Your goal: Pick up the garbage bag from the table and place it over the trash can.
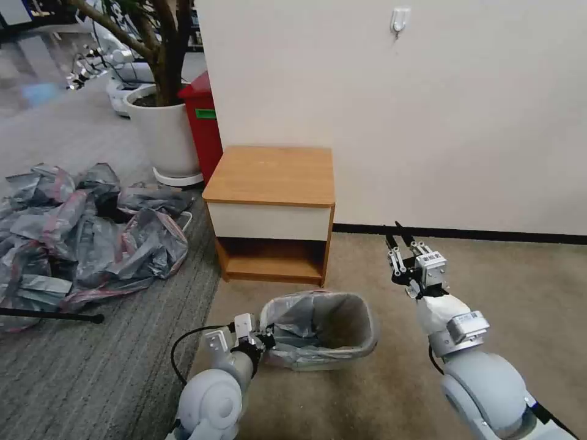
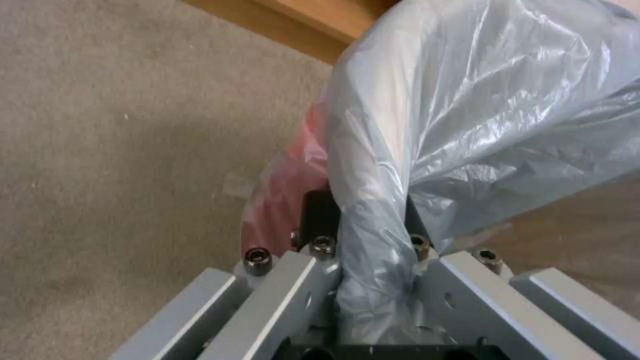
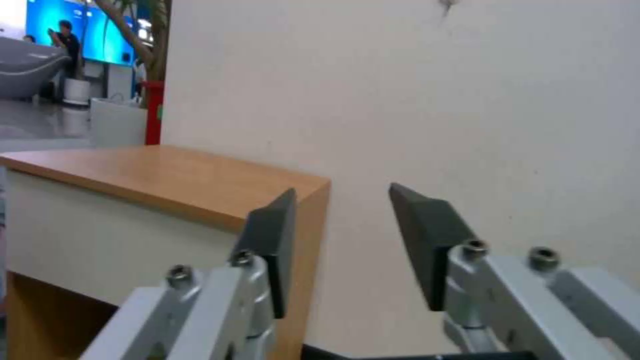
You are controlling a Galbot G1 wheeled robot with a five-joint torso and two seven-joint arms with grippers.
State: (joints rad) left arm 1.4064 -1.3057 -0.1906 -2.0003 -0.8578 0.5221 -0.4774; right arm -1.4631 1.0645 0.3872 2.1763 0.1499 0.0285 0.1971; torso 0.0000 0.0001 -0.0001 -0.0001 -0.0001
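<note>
The garbage bag (image 1: 306, 315) is spread over the mouth of the cream trash can (image 1: 325, 365), which stands on the carpet in front of the table (image 1: 272, 177). My left gripper (image 1: 267, 341) is at the can's left rim, shut on a fold of the bag. In the left wrist view the grey garbage bag (image 2: 480, 110) runs between the fingers of the left gripper (image 2: 370, 215), and its pink band (image 2: 283, 185) bunches beside them. My right gripper (image 1: 396, 235) hangs open, holding nothing, to the right of the table. The right wrist view shows the right gripper (image 3: 343, 200) beside the table (image 3: 160, 172).
A heap of grey-pink bags (image 1: 79, 232) lies on the striped carpet to the left. A white planter (image 1: 164, 134) and a red bin (image 1: 205, 119) stand behind the table's left side. The wall (image 1: 428, 110) runs close behind. Open carpet (image 1: 520, 287) lies to the right.
</note>
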